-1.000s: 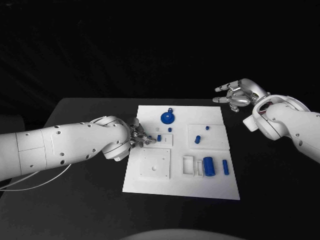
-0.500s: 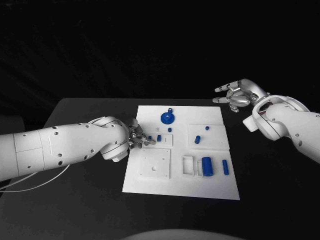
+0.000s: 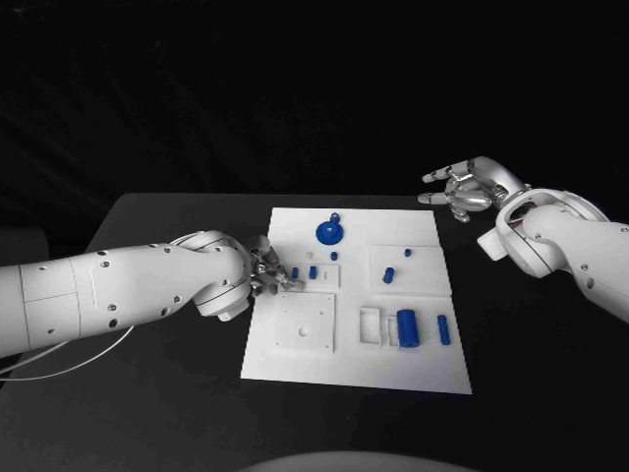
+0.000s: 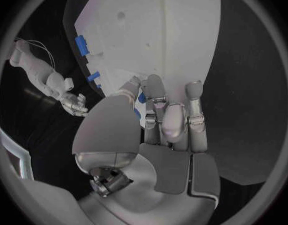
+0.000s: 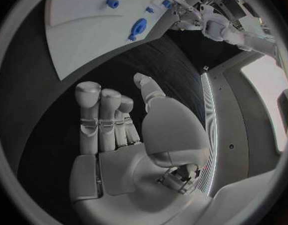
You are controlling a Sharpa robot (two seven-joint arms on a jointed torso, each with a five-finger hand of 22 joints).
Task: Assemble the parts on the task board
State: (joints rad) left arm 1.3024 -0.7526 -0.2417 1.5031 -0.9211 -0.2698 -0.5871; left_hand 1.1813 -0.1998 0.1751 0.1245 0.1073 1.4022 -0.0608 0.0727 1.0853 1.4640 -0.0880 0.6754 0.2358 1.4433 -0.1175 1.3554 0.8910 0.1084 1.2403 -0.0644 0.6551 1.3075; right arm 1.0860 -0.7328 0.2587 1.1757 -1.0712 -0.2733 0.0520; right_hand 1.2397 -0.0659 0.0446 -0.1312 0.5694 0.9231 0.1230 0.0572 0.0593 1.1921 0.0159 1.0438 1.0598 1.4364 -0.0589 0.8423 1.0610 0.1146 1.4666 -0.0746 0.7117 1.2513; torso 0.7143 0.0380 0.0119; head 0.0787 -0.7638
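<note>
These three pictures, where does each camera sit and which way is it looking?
Head view: on the robot's head, looking down at the task board; both white arms come in, left hand at the board's edge, right hand raised beside it.
Left wrist view: behind the left hand, facing the board; its fingers rise mid-picture.
Right wrist view: behind the right hand, facing across the black table towards the board.
Shared: all three show the board and its blue parts.

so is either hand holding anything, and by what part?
Right hand: nothing, fingers apart. Left hand: fingers at a small blue part; hold cannot be told.
</note>
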